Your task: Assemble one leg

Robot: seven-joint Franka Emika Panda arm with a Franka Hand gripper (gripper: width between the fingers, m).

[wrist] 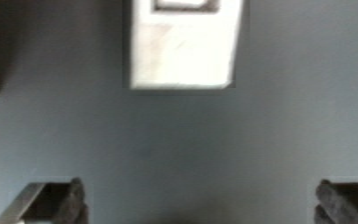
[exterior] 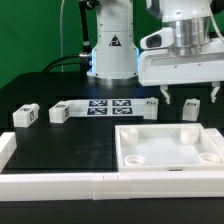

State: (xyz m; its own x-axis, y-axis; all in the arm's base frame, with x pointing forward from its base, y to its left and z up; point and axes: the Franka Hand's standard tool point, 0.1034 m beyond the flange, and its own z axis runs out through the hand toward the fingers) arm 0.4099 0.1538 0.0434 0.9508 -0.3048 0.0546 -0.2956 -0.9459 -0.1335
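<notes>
White blocky leg [wrist: 179,45], dark tag at one end, on the dark desk [wrist: 176,140]. Pincer [wrist: 201,200] spread wide, empty. Only the exterior view shows the tabletop [exterior: 175,146].

In my wrist view the leg [wrist: 179,45] ran off the frame, its tag [wrist: 185,5] cropped; my fingers [wrist: 51,200] showed only blurred tips.

Blk table [exterior: 70,148] w/ marker board [exterior: 105,106], white tabletop [exterior: 172,130], first leg [exterior: 25,116], second leg [exterior: 59,112], third leg [exterior: 191,108], fourth leg.
</notes>
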